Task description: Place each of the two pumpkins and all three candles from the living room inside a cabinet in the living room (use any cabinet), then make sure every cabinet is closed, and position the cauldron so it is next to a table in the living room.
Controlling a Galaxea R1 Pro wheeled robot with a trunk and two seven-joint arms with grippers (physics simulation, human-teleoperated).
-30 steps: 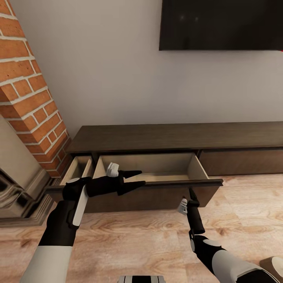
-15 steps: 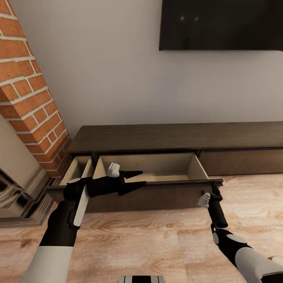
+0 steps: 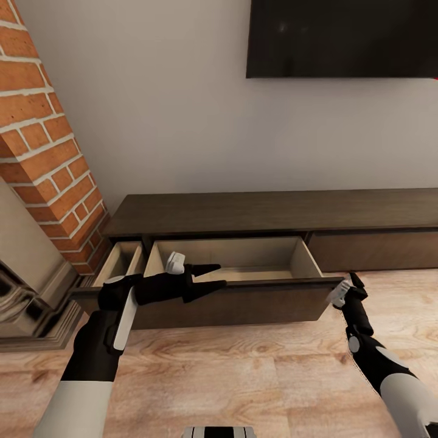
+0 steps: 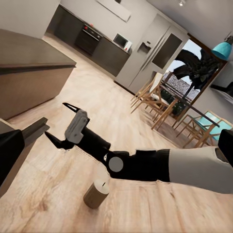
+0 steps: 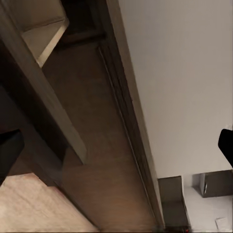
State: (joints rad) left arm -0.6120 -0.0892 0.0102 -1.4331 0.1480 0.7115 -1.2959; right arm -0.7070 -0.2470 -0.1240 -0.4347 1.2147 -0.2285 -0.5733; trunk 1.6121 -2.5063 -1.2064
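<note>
1. The cabinet [image 3: 274, 213] stands against the wall with its wide drawer [image 3: 243, 298] pulled out, pale inside.
2. The left hand [image 3: 207, 277] hovers over the drawer's front edge, fingers spread, holding nothing.
3. The right hand [image 3: 353, 283] sits just beside the drawer's right corner, fingers apart, empty.
4. One candle [image 4: 96, 193] stands upright on the wooden floor [image 4: 121, 121] beneath the right arm.

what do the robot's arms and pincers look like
Both arms have white upper segments and black forearms and wrists. The left pincer has two black, tapering, pointed fingers with a small white-grey block behind them. The right pincer is built alike: black fingers, pale grey block, and a round grey disc on the wrist joint.
</note>
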